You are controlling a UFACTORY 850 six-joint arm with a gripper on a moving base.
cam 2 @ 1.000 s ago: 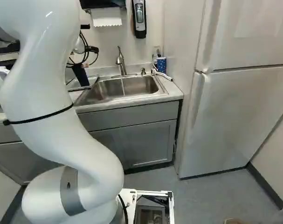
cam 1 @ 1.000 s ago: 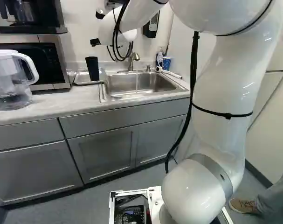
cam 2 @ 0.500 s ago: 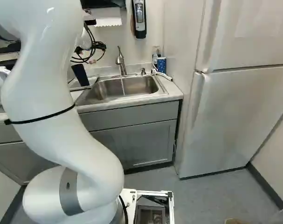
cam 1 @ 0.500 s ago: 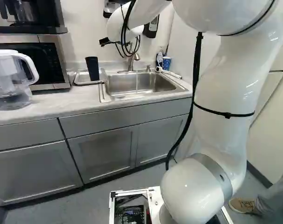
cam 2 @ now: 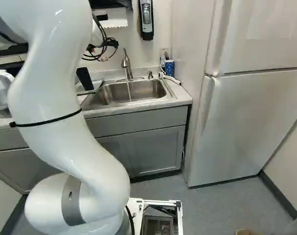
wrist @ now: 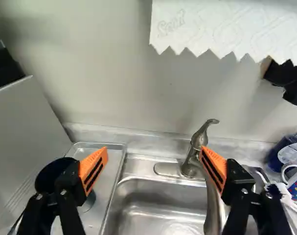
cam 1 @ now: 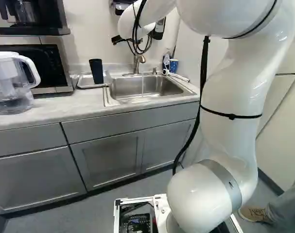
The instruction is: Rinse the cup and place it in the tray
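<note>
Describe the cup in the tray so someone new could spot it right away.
Find the microwave on the counter. Between it and the sink sits a shallow tray. The cup there is tall and plain dark, unlike the patterned blue cup across the sink.

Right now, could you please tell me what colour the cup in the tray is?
The cup is black or nearly so, best seen in the left base view.

This is a small kitchen or kitchenette: a steel sink (cam 2: 143,90) with a faucet (cam 2: 126,63) is set in a counter (cam 1: 55,108) over grey cabinets (cam 1: 106,162). A microwave (cam 1: 51,63), a coffee maker (cam 1: 33,17), a water pitcher (cam 1: 6,80) and a tall fridge (cam 2: 246,112) stand around it, with paper towels (wrist: 212,27) on the wall.
</note>
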